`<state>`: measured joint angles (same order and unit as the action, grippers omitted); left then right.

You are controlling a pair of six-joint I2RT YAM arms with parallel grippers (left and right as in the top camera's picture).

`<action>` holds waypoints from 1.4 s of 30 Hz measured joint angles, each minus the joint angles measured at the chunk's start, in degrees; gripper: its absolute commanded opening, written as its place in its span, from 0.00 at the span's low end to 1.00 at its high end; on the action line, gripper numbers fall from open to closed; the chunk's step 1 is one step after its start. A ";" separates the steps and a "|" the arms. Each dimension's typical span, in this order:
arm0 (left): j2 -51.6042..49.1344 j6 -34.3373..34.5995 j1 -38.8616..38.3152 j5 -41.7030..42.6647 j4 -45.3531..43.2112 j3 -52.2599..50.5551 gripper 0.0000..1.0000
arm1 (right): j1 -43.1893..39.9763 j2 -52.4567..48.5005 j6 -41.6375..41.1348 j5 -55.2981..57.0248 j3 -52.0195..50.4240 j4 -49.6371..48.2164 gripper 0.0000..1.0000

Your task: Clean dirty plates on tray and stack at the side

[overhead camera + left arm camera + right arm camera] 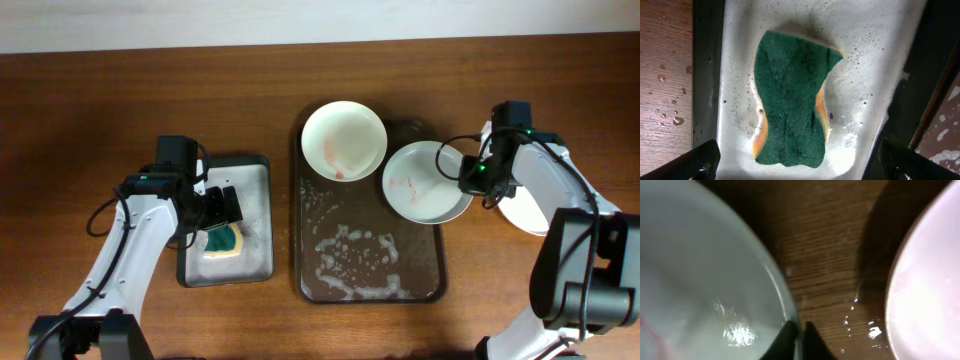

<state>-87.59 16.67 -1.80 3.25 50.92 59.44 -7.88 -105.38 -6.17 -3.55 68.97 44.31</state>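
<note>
Right claw (468, 180): clenched on rim of pale grey-green round plate (425, 182), which lies left of claw, overhanging dark brown rectangular tray (370, 295). Left claw (226, 210): spread wide above green-yellow sponge (222, 240). Hazard, judged: thin wet-rim pinch may slip on lifting, dropping plate.

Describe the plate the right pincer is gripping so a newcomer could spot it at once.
Find the large dark brown tray in the middle. Overhanging its right rim sits the grey-green plate, its edge pinched by the right pincer. Unlike the cream plate at the tray's far left corner and the white plate off the tray, it is greyish with thin red streaks.
</note>
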 measured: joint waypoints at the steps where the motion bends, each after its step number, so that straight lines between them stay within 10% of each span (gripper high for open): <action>1: 0.00 0.00 0.00 0.00 0.00 0.00 1.00 | 0.00 0.24 0.07 -0.81 0.07 1.11 0.04; 14: 0.00 0.00 0.00 0.00 0.00 0.00 0.99 | 7.04 19.85 -3.72 -3.61 1.14 22.18 0.04; 23: 0.00 0.00 0.00 0.00 -0.02 0.00 0.99 | 22.51 19.56 -24.87 -2.21 -14.27 6.60 0.10; 24: 0.00 0.00 0.00 0.00 0.00 0.00 1.00 | 22.58 19.56 -23.26 -1.09 -14.86 6.36 0.31; 27: 0.00 0.00 0.00 0.00 -0.02 0.00 0.99 | 22.58 19.56 -16.24 -0.04 -13.70 8.52 0.44; 39: 0.00 0.26 0.00 6.95 0.68 -0.04 1.00 | 22.58 25.24 -0.57 -8.44 10.43 24.79 0.41; 42: 0.00 0.31 -0.04 2.99 -0.72 -0.94 0.80 | 22.60 30.91 -0.17 -10.47 10.43 26.43 0.43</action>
<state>-87.59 16.97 -1.85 6.24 50.19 58.50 14.72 -74.48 -6.35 -14.02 79.40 70.74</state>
